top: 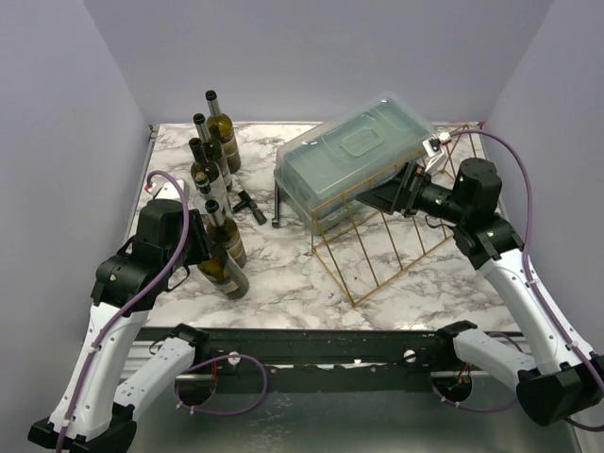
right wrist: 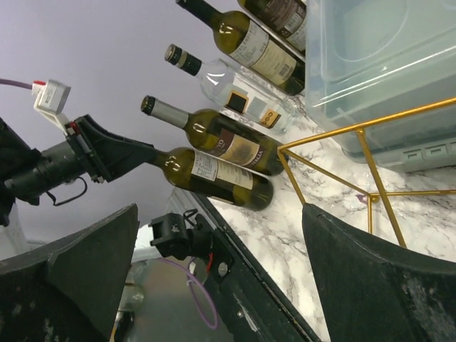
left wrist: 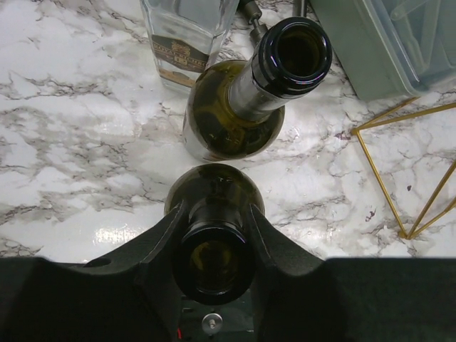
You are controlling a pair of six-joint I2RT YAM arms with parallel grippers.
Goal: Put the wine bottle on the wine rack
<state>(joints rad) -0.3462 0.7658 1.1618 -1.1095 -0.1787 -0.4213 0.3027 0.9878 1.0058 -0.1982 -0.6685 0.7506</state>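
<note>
My left gripper (top: 205, 243) is shut on the neck of a dark green wine bottle (top: 225, 274), which leans near the table's front left with its base at the marble. In the left wrist view the bottle's open mouth (left wrist: 214, 265) sits between my fingers (left wrist: 160, 246). The gold wire wine rack (top: 377, 247) stands at centre right and also shows in the right wrist view (right wrist: 362, 153). A translucent bluish plastic box (top: 351, 156) stands on the table behind it. My right gripper (top: 392, 193) is open and empty beside the rack and box; it is wide open in its wrist view (right wrist: 221, 278).
Several other bottles (top: 215, 142) stand at the back left, one (left wrist: 242, 107) right behind the held one. A clear glass bottle (left wrist: 187, 35) stands further back. A small black tool (top: 251, 204) lies between the bottles and the rack. Grey walls enclose the marble table (top: 283, 283).
</note>
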